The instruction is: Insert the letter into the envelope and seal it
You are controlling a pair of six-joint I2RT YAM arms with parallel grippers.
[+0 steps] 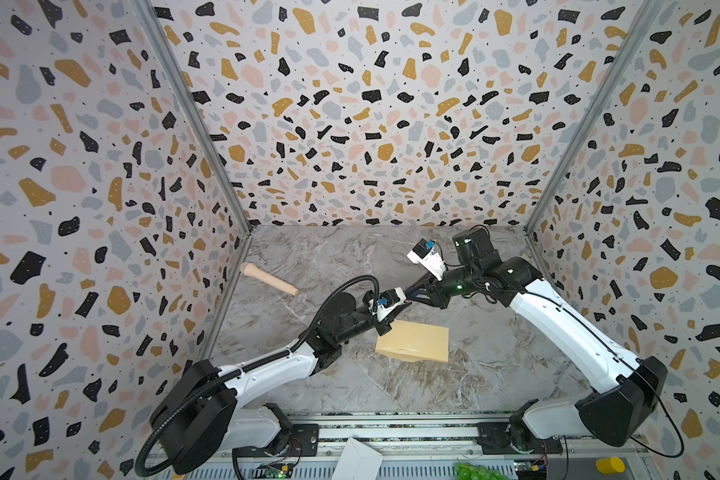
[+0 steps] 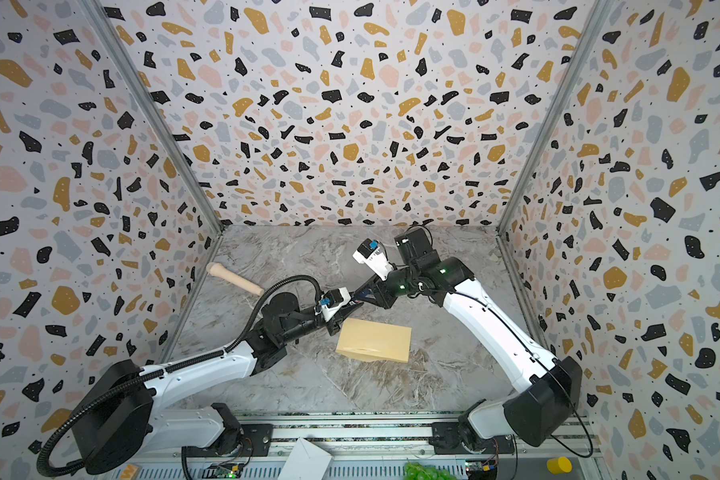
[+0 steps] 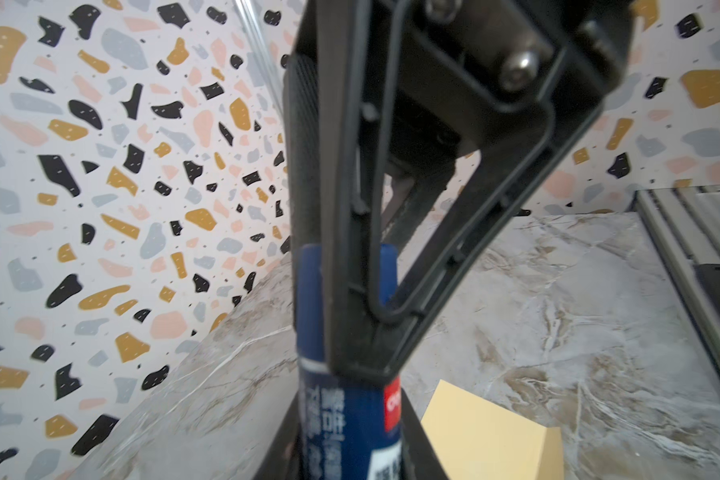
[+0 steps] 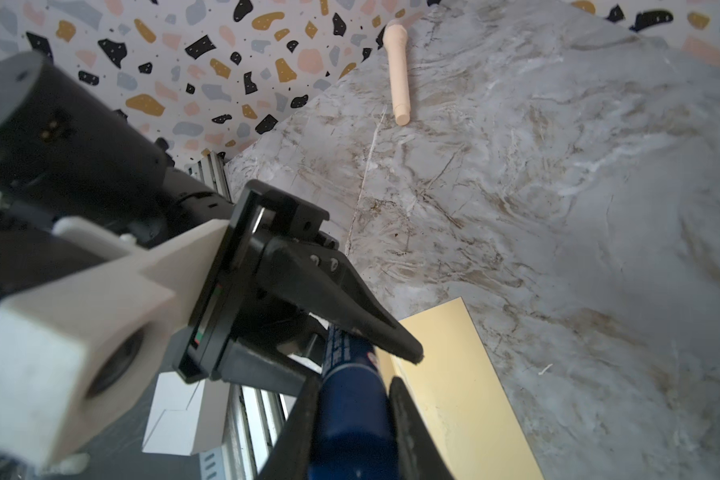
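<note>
The tan envelope lies flat on the marble table, just in front of both grippers; its corner shows in the wrist views. The letter is on the front rail. A blue glue stick hangs in the air between the two arms. My left gripper is shut on its labelled body. My right gripper is shut on its plain blue end. The two grippers meet tip to tip above the envelope's far left corner.
A pale wooden handle lies at the table's back left near the wall. The white letter sits on the front rail, with a green bunch and a yellow cylinder to its right. Patterned walls enclose three sides.
</note>
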